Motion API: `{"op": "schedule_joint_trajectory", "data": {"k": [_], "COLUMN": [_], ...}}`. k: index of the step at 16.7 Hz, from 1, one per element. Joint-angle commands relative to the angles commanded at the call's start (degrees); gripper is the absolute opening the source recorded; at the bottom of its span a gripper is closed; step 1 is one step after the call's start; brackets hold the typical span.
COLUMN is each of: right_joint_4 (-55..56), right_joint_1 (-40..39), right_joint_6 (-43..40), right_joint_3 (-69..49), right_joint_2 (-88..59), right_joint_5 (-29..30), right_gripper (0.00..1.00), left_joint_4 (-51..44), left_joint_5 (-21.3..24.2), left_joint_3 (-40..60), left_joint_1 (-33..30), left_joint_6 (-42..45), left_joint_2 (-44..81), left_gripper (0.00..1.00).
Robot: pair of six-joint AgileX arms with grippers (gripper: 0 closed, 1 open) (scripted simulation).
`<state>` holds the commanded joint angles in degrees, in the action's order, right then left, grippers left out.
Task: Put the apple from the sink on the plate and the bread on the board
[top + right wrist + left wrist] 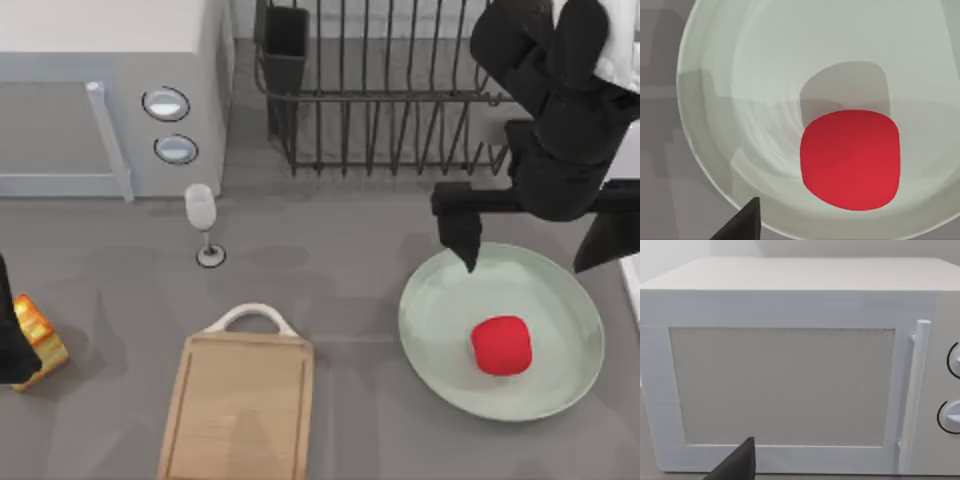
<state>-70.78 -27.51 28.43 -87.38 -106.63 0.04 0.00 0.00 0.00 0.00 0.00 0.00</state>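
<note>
Our right tool (pixel 530 235) hangs open and empty above the far rim of the large pale mint-green plate (pixel 440 330), where the small bright red apple (pixel 501 345) already rests. Our left tool (pixel 12 345), at the counter's left edge, hangs clear of the golden-orange toast slice (pixel 38 335); its grip we cannot tell. The bread must yet reach the light wooden cutting board (pixel 240 410).

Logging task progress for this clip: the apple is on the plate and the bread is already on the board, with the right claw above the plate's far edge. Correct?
Not quite. The bread is not on the board; the top view shows it on the table at the left edge, beside the left arm. The rest holds: the apple lies on the plate, and the right claw is above the plate's far edge.
</note>
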Motion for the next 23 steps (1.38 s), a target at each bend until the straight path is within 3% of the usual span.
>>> {"op": "schedule_joint_trajectory", "data": {"k": [8, 23], "right_joint_4": [11.18, 57.57], "right_joint_1": [4.35, 22.37], "right_joint_6": [-4.50, -23.11], "right_joint_3": [13.69, 71.52], "right_joint_2": [16.44, 88.54], "right_joint_5": [-0.01, -0.03], "right_gripper": [1.00, 1.00], "left_joint_4": [0.00, 0.00], "left_joint_5": [0.00, 0.00], "left_joint_3": [0.00, 0.00], "left_joint_1": [0.00, 0.00], "left_joint_6": [0.00, 0.00], "left_joint_2": [0.00, 0.00], "left_gripper": [1.00, 1.00]}}
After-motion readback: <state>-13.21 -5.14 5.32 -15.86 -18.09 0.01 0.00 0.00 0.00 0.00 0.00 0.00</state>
